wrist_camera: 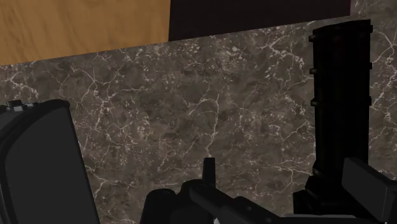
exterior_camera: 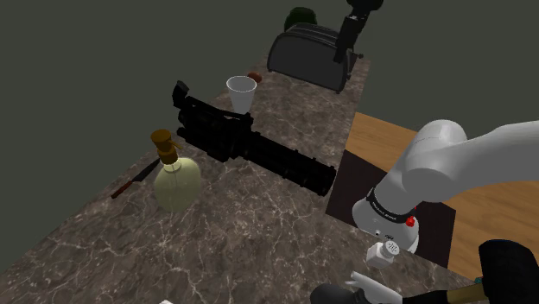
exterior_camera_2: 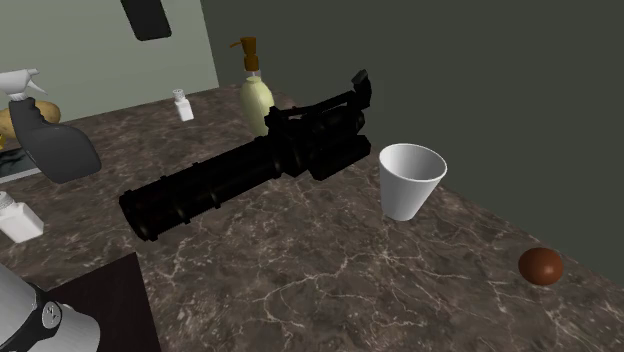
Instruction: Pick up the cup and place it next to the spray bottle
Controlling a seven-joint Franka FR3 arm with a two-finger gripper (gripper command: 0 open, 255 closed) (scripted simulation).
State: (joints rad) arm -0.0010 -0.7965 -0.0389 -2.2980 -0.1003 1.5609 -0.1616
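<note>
- Dark, white-veined stone countertop (exterior_camera: 259, 229) runs beneath a plain grey-green wall.
- From the shoulder view, the gripper (exterior_camera: 349, 53) hangs above a dark toaster (exterior_camera: 304, 55) at the far end. Whether it is open or closed cannot be told from any view.
- That view also shows a knife (exterior_camera: 134, 180) beside the yellowish soap dispenser (exterior_camera: 176, 179).
- The second exterior view adds the spray bottle (exterior_camera_2: 60, 150), with its dark body and white trigger, and a brown ball (exterior_camera_2: 540, 265) near the cup.
- The wrist view looks down on stone and the barrel of a long black toy gun (wrist_camera: 339, 95).
- The cup (exterior_camera_2: 410, 180) is plain white, tapered and open-topped. It stands upright just beside the gun's rear end, well apart from the spray bottle, with the gun between them.
</note>
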